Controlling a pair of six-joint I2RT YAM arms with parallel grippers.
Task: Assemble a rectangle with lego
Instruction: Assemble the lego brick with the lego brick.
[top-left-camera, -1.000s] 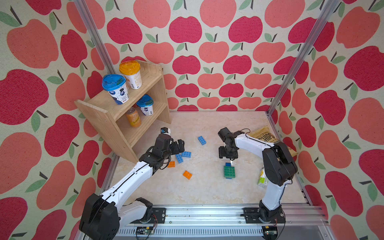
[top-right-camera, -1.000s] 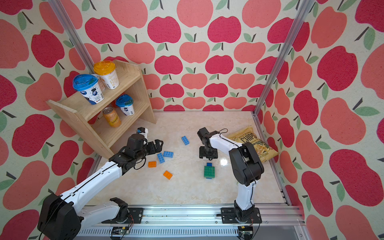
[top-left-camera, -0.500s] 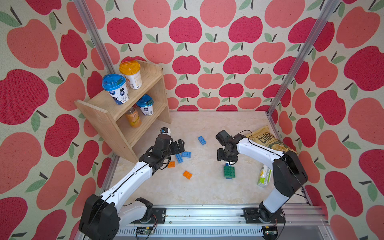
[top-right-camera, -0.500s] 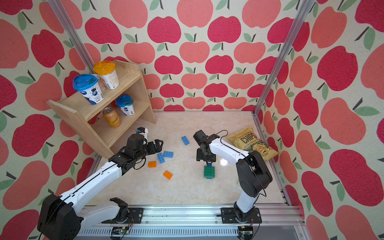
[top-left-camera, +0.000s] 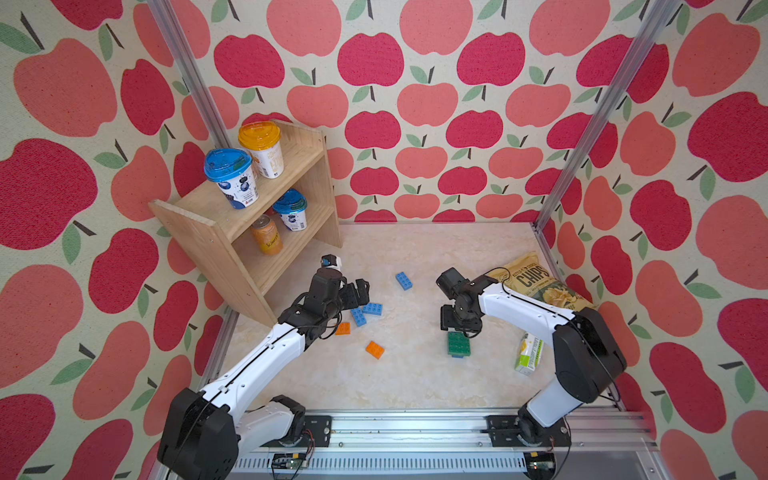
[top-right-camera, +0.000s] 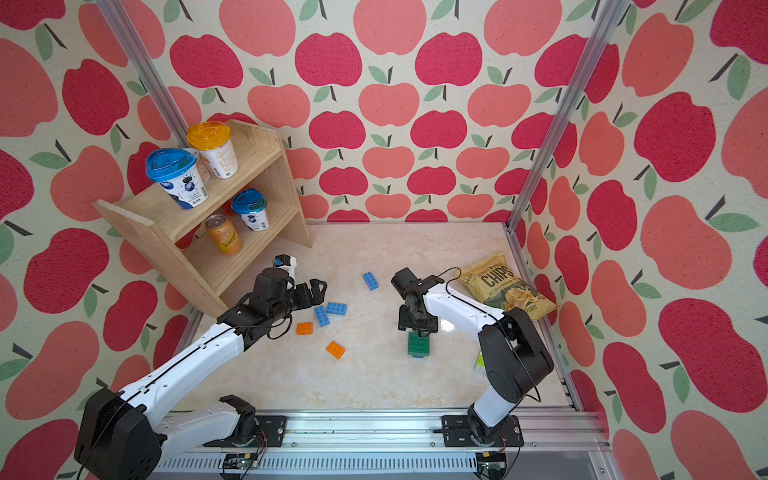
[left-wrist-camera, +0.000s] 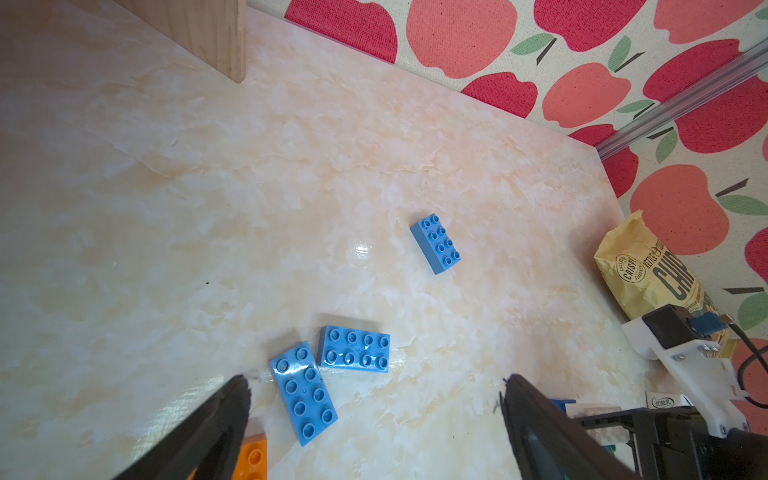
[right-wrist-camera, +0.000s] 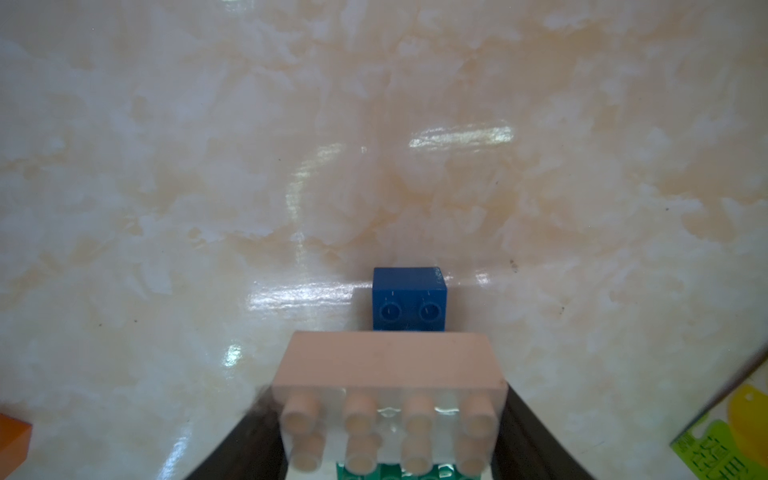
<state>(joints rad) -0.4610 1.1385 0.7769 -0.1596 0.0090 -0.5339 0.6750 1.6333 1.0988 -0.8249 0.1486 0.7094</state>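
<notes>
Right wrist: we see right pincer clamped on white lego brick, over green brick; left wrist: left pincer spread wide, empty, near blue bricks.

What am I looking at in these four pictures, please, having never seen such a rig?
Two robot arms stand on a rail at a table. Two pictures look down from overhead; two come from a camera on each wrist. On the table lie three loose blue bricks, two orange bricks, green bricks, a chips bag and a carton; a shelf holds cups. The left arm has its jaws open near the blue bricks. The right arm grips a white brick in its jaws over the green bricks.
</notes>
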